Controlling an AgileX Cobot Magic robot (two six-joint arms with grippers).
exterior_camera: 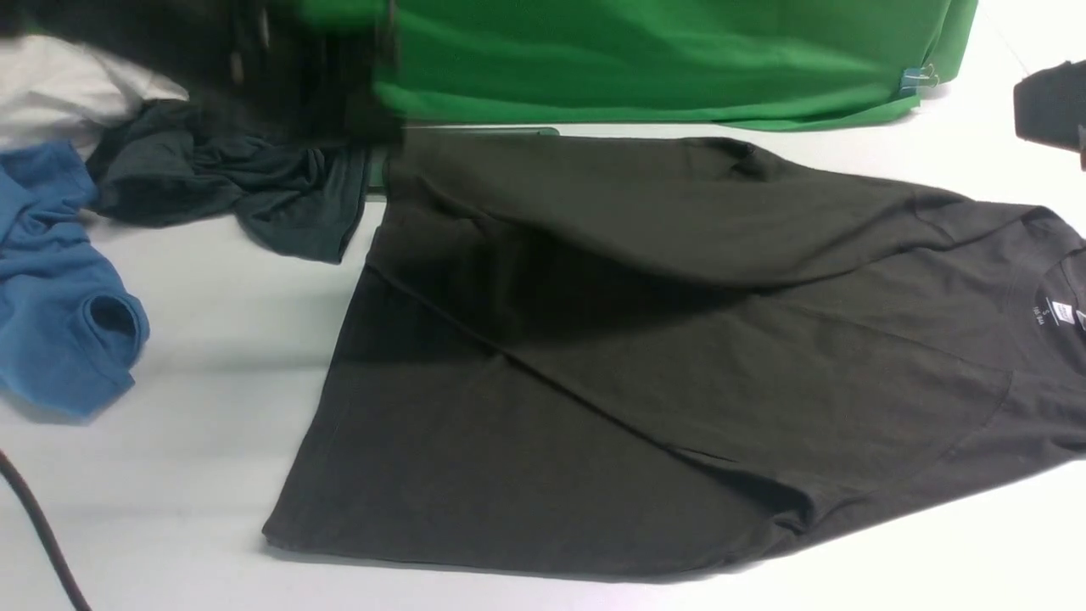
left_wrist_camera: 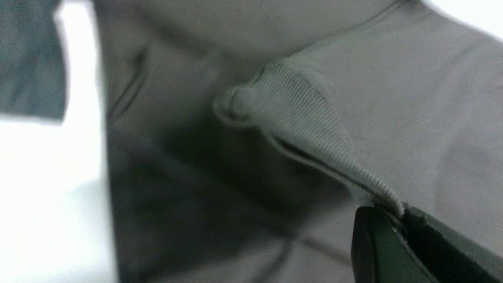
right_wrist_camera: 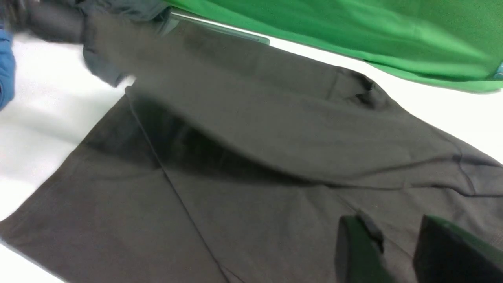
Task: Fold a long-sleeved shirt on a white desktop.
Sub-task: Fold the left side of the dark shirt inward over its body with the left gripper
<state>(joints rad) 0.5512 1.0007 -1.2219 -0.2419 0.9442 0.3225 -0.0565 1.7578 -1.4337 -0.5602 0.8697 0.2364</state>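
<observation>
Your long-sleeved shirt point(exterior_camera: 645, 365) lies spread over the middle and right of the white desk point(exterior_camera: 212, 424), with its collar to the right and its hem to the left. Your left jaws are clamped on the ribbed cuff point(left_wrist_camera: 298, 118) of one sleeve, lifted off the shirt's body. Your right jaws stand apart with nothing between them, raised above the shirt. A blue shirt point(exterior_camera: 59, 288) and a bluish-charcoal garment point(exterior_camera: 237, 187) lie bunched at the far left. The charcoal one is just beside the hem's far corner.
</observation>
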